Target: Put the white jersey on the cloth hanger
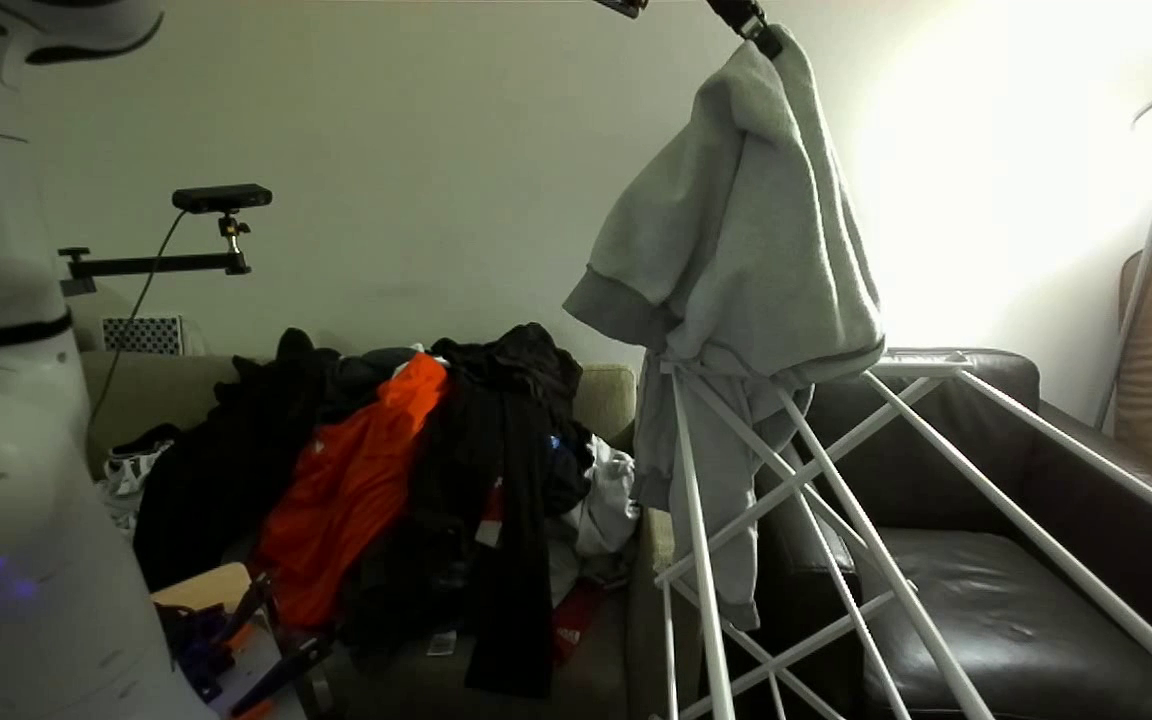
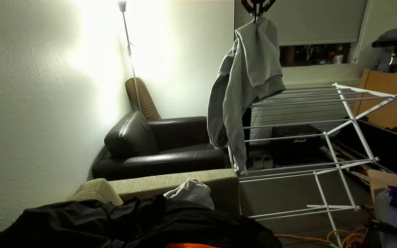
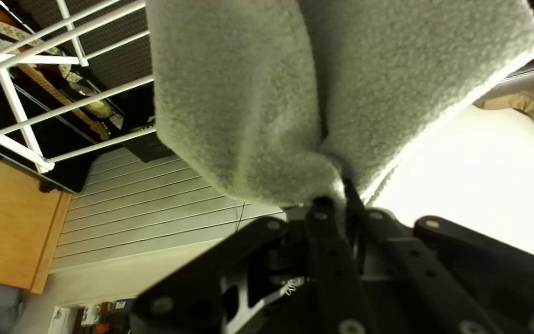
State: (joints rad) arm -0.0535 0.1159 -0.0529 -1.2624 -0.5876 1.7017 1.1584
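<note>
We view the cloth hanger (image 2: 353,120), a white rack of thin rods with crossing bars, near a dark leather armchair (image 2: 171,162). We note the heaped black clothes (image 1: 526,480). The white jersey (image 1: 766,220) hangs at the rack's end; in an exterior view, rods cross before its lower part, though we cannot tell whether the two touch. Above, we find the gripper (image 3: 338,195), jaws narrow, pinching the jersey's uppermost fold.

White jersey (image 1: 736,220) hangs from end effector (image 1: 764,42), pinched at its upper end. Lower folds seen behind left end of drying rack (image 1: 827,462); contact cannot be told. Far left: orange garment (image 1: 356,490) between black clothes (image 1: 506,450) on sofa (image 1: 606,400). Far right: leather armchair (image 1: 976,570).
</note>
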